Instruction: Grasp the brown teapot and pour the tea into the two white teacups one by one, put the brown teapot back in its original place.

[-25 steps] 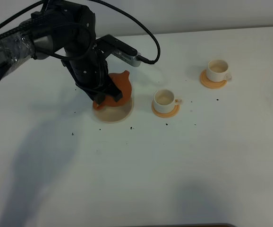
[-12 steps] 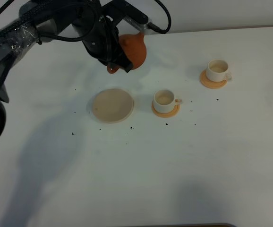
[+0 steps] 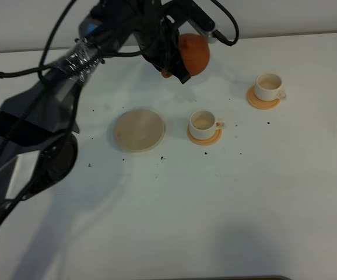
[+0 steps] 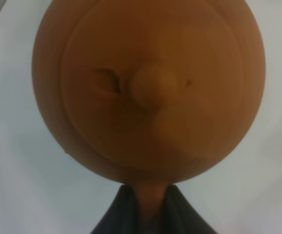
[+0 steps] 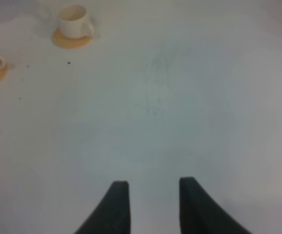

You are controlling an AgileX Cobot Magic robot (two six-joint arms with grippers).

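Note:
The brown teapot hangs in the air above the table's far side, behind the nearer white teacup. My left gripper is shut on its straight handle. In the left wrist view the teapot's lid and knob fill the picture, with the handle pinched in the left gripper. The pale beige coaster disc lies bare on the table. The second white teacup stands further right. My right gripper hovers open over bare table; a teacup shows far ahead of it.
Each cup sits on a small orange-tan coaster. Dark specks are scattered on the white table. The left arm's black links and cables reach in from the left side.
The left gripper has lifted the teapot off the beige disc and carried it up and to the right, toward the back of the table. The disc is now uncovered.

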